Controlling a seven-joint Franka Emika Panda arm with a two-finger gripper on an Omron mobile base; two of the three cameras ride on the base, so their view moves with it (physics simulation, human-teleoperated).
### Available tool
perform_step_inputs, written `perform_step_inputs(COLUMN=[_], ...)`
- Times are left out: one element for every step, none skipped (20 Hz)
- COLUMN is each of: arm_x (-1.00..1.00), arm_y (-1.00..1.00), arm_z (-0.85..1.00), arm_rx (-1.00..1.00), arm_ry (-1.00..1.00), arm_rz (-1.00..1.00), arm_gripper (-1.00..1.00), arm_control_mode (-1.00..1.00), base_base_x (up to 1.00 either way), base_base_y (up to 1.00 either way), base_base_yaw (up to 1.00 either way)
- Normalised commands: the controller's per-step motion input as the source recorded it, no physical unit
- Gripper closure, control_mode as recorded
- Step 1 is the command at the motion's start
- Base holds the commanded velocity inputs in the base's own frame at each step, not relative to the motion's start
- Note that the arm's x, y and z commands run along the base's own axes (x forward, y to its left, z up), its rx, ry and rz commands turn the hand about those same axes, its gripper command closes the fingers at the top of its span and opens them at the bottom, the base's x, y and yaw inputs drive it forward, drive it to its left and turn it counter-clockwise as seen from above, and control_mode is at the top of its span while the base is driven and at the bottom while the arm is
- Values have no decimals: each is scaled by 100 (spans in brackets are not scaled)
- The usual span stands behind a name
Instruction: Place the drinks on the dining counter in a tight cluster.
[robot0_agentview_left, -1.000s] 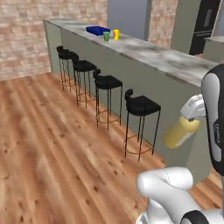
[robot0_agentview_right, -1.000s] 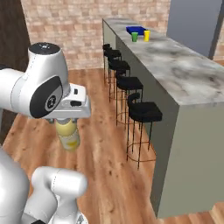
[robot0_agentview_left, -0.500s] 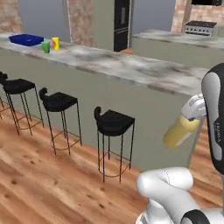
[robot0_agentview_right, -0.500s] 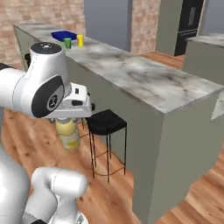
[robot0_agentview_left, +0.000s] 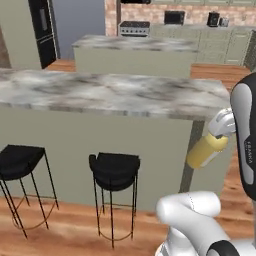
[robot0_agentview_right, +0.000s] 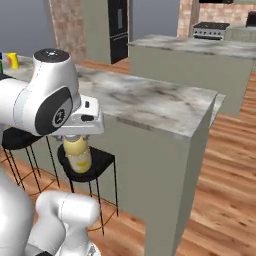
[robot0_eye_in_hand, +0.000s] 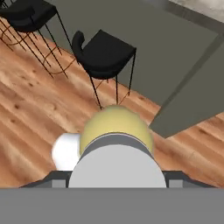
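My gripper is shut on the grey cap of the tall yellow bottle, which hangs tilted below the hand, lower than the counter top. In the right base view the yellow bottle hangs under the gripper, in front of a stool. The hand view looks down over the bottle's grey cap and its yellow body. The dining counter with its veined marble top stretches straight ahead, and its right end is close by. The blue and dark green things are just in view at the left edge of the right base view.
Black stools stand at the counter's front, over a wood floor. A second, stool-less island lies behind, with a stove and a black fridge beyond. A yellow cup sits at the counter's far left end.
The whole scene has swung across both base views, so the base has moved and now faces the counter's right end. The bottle stays held in the gripper as before.
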Motion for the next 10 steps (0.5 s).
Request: perform_step_inputs(arm_x=[0,0,0,0,0,0,0,0,0,0], arm_y=[0,0,0,0,0,0,0,0,0,0], arm_z=[0,0,0,0,0,0,0,0,0,0], arm_rx=[0,0,0,0,0,0,0,0,0,0], arm_ry=[0,0,0,0,0,0,0,0,0,0], arm_rz=[0,0,0,0,0,0,0,0,0,0], arm_gripper=[100,100,100,100,100,100,100,100,100,100], arm_control_mode=[100,100,100,100,100,100,100,100,100,100], base_base_x=[93,93,92,93,99,100,100,100,96,29], base_base_y=[62,62,61,60,56,54,44,27,19,0], base_base_yaw=[-71,-71,-71,-71,-68,-66,-56,-50,-33,-6])
